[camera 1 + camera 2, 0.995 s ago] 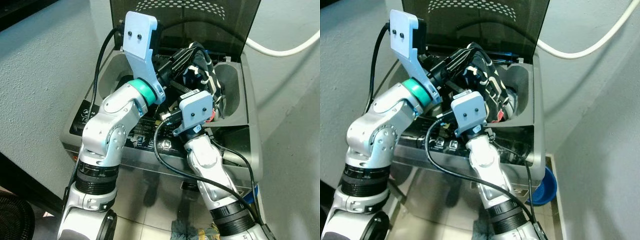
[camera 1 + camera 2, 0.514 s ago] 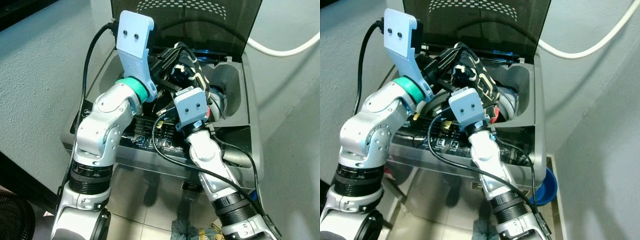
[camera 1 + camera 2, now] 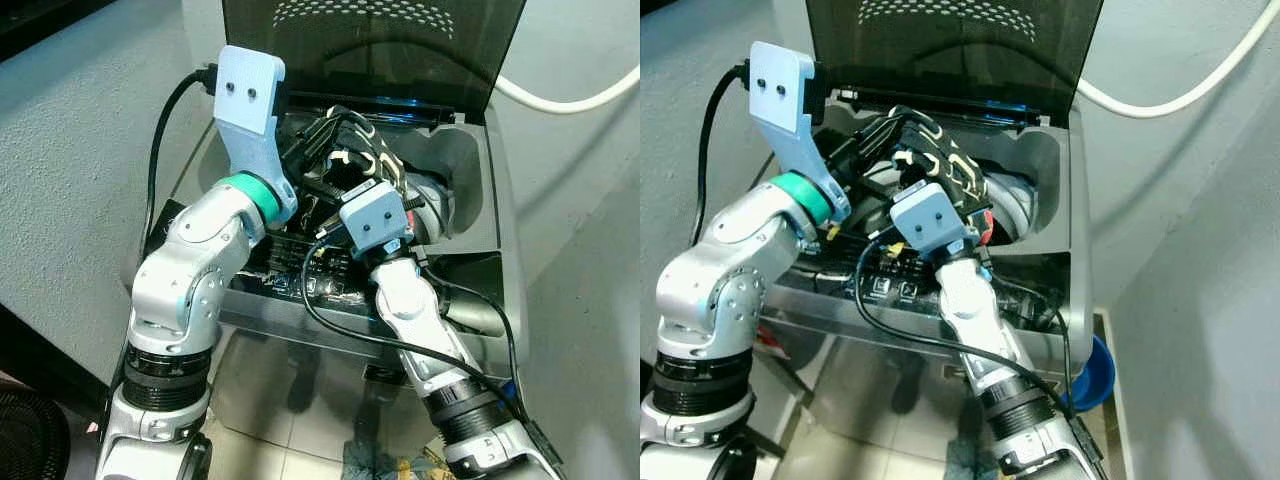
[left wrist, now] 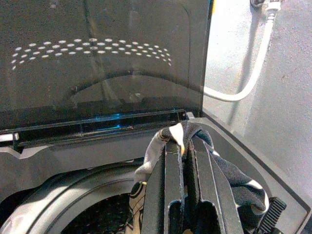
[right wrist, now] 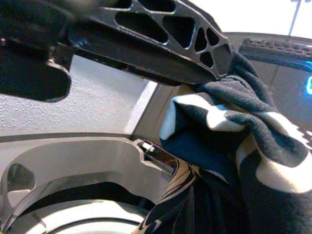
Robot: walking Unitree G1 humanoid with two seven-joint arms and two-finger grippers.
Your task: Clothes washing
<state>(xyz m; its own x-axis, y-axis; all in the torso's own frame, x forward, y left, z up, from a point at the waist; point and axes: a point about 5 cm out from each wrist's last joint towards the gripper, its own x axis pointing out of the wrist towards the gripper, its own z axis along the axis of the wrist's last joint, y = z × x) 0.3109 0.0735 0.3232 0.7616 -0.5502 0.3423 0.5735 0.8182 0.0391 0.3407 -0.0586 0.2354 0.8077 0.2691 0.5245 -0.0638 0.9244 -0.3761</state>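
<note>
A black-and-white patterned garment [image 3: 368, 166] hangs bunched over the open top of the grey washing machine [image 3: 472, 205]. My left gripper [image 4: 182, 144] is shut on its upper fold, and the cloth [image 4: 236, 187] drapes down around the fingers [image 4: 168, 195]. The drum's rim [image 4: 73, 192] lies right below. My right gripper reaches up from the front, its wrist mount [image 3: 373, 218] pressed against the garment; its fingers are buried in the cloth [image 5: 229, 146]. In the right wrist view the left gripper's trussed finger [image 5: 161, 44] crosses above the fabric.
The dark tinted lid [image 3: 400, 50] stands upright behind the tub. A control panel [image 3: 290, 278] runs along the machine's front. A white hose [image 3: 570, 100] crosses the wall at the right. A blue basin [image 3: 1088, 375] and a rag [image 3: 385, 465] lie on the floor.
Both arms have shifted to the left with the garment, which now hangs nearer the middle of the tub opening and slightly lower.
</note>
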